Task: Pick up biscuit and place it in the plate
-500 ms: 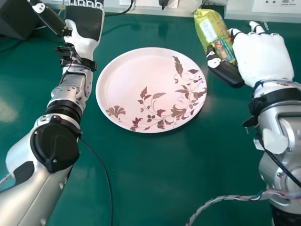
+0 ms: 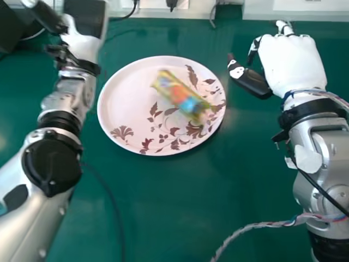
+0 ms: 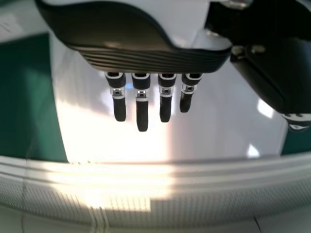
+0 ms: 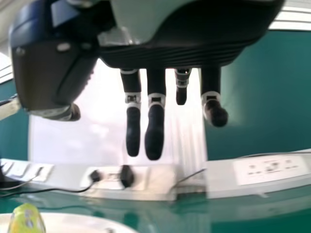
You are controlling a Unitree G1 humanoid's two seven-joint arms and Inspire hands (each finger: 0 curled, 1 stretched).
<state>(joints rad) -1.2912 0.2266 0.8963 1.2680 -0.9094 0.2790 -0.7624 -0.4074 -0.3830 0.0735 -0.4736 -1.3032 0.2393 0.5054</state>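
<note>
From where I stood, the biscuit (image 2: pixel 180 95) was within the rim of the plate (image 2: pixel 122 95), toward its right half, though I couldn't tell whether it had fully settled. Its long axis slanted from the plate's far left toward its near right, with both ends inside the rim. The right hand (image 2: pixel 292 63) was apart from it, beyond the plate's right edge and a little farther off, its fingers bent downward and holding nothing; the packet lay leftward and slightly nearer the robot. That was the nearer hand, its thumb side facing the plate. The left hand (image 2: pixel 84 19), its fingers straight, was past the plate's far left rim. Placing looked all but done, I judged; what remained was to draw the right hand outward, away from the plate, keeping the thumb off the rim and minding the sockets (image 4: pixel 109 177) beyond the plate's far side.
</note>
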